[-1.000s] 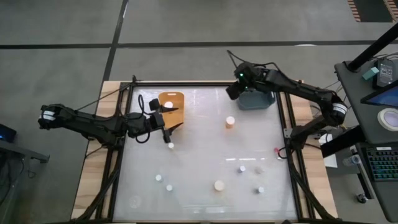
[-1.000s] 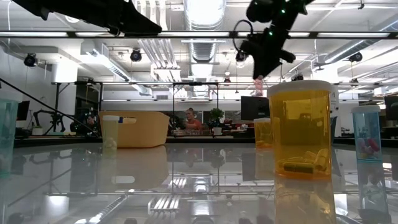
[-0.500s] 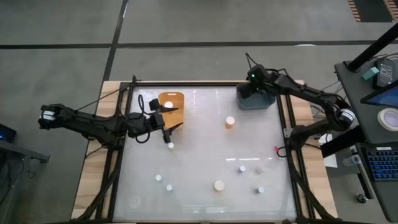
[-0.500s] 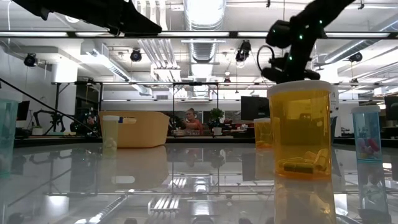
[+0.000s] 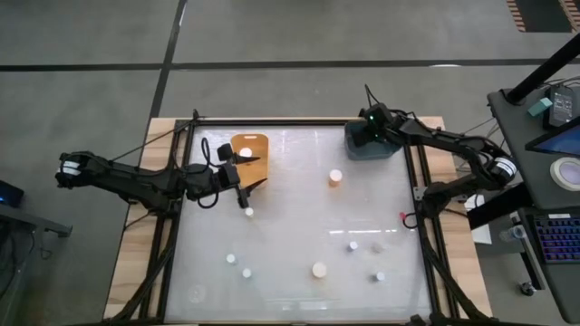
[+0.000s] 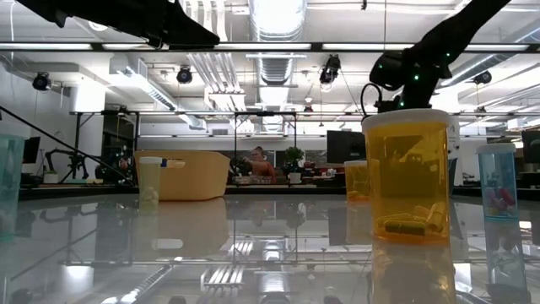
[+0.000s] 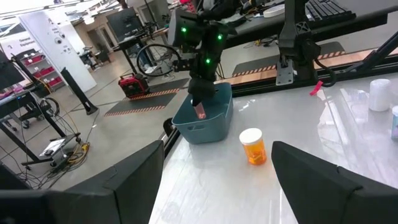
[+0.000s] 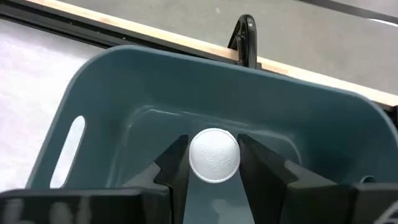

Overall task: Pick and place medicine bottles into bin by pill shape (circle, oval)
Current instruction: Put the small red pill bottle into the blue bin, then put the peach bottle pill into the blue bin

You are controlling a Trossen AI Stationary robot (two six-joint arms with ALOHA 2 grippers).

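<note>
right gripper (image 8: pixel 213 163) clamps white-capped bottle (image 8: pixel 214 155), upright, directly over blue bin (image 8: pixel 124 81) (probably inside rim) | drop is straight down | left gripper (image 5: pixel 237 172), jaws wide, empty, near tan bin (image 5: pixel 251 145)

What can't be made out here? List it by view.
- High view: pill shapes in the loose medicine bottles, too small; the arm covers the right claw.
- Right wrist view: the held bottle shows only its white cap; the cap hides its body and pills inside the blue bin.
- Low view: the large orange bottle blocks the blue bin.
</note>
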